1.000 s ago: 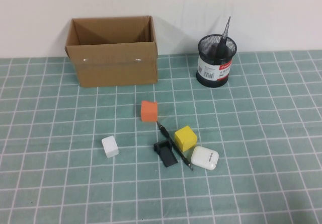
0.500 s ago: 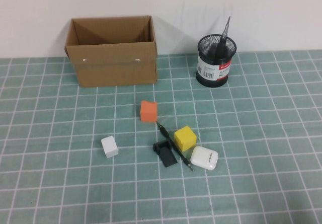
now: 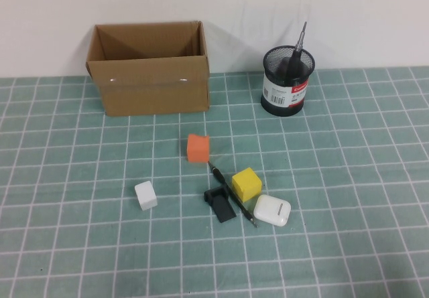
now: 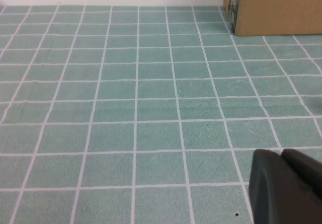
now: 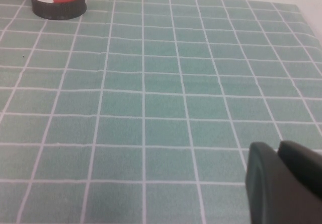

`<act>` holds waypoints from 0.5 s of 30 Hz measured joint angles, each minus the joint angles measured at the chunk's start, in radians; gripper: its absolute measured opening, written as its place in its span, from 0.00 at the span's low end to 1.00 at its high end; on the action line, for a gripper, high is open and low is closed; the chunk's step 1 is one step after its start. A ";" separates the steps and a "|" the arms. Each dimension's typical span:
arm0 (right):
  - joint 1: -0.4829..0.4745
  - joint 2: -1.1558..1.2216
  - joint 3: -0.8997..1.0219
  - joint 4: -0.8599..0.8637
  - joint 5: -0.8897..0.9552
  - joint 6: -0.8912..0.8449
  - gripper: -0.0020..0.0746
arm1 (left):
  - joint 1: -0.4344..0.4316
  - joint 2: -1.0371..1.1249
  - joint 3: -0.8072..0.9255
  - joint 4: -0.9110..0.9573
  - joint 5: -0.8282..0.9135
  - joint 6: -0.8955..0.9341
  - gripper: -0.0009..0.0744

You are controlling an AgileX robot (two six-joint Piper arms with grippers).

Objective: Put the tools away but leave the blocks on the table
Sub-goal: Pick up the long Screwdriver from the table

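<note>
Near the robot, we find the left gripper [image 4: 287, 183] and right gripper [image 5: 284, 181] both closed and empty, low over bare mat [image 3: 348, 244] and outside the high view. At centre, the pen tool [image 3: 231, 195] lies between the black clip [image 3: 220, 203] and yellow block [image 3: 247, 183], touching or nearly so. The orange block [image 3: 198, 148] and white block [image 3: 146, 195] flank it. Farther off, the screwdriver [image 3: 300, 43] already stands in the mesh cup [image 3: 287, 84]. We judge the pen tool comes next: open, then pinch its shaft clear of neighbours.

Left hand [image 4: 288, 186], right hand [image 5: 286, 181] closed.
</note>
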 joint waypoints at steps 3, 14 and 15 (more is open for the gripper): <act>0.000 0.000 0.000 0.000 0.000 0.000 0.02 | 0.000 0.000 0.000 0.000 0.000 0.000 0.01; 0.000 0.000 0.000 0.000 0.000 0.000 0.02 | 0.000 0.000 0.000 0.000 0.002 0.000 0.01; 0.000 0.000 0.000 -0.002 -0.008 0.000 0.02 | 0.000 0.000 0.000 0.000 0.002 0.000 0.01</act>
